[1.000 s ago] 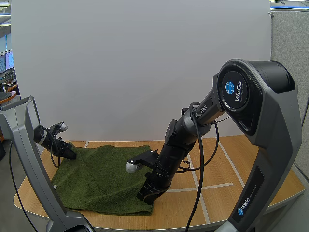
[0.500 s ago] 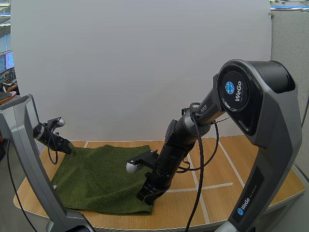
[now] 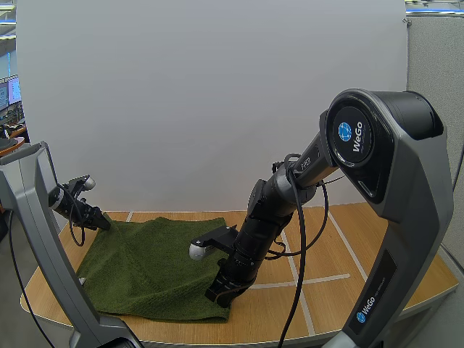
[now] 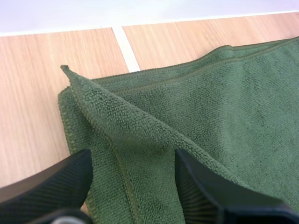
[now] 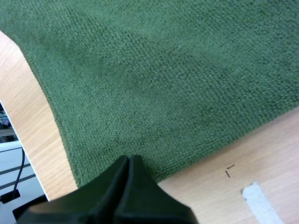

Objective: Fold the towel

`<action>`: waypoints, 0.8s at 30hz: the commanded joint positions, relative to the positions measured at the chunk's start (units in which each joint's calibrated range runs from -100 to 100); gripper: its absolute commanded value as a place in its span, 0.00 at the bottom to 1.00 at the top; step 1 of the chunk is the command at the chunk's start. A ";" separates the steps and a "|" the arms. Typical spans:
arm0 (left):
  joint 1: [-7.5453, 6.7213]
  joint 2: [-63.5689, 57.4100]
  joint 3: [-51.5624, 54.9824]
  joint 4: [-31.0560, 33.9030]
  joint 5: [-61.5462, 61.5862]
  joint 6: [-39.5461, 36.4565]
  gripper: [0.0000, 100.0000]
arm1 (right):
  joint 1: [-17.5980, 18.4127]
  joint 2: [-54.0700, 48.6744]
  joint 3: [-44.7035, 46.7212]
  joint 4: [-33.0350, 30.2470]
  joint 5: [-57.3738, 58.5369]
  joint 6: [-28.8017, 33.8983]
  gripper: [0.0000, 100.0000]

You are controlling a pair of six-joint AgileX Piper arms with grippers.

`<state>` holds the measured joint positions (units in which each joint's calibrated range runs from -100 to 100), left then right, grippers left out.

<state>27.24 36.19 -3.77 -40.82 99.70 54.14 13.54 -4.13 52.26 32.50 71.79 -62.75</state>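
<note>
Left fingers (image 4: pixel 51 182) are standing apart astride the towel's (image 4: pixel 224 107) raised corner and should close deep. Right fingers (image 5: pixel 124 186), pressed together, are seemingly pinning the near edge.

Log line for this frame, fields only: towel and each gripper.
towel: green, spread on table, far-left corner rucked up | left gripper: open, astride that corner fold | right gripper: shut, tip on near edge
</note>
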 commanded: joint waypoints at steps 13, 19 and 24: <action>-2.75 1.30 0.01 -1.33 0.30 1.26 0.83 | 0.11 -0.16 0.34 -0.20 2.15 -0.21 0.00; -2.16 1.30 0.01 2.41 0.30 1.16 0.83 | 0.11 -0.16 0.34 -0.20 2.73 -0.21 0.00; -1.19 1.30 0.01 3.13 0.30 1.16 0.83 | 0.11 -0.16 0.34 -0.20 2.73 -0.21 0.00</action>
<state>25.20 37.77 -3.77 -38.67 99.70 55.31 13.54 -4.13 52.26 32.50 73.26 -62.75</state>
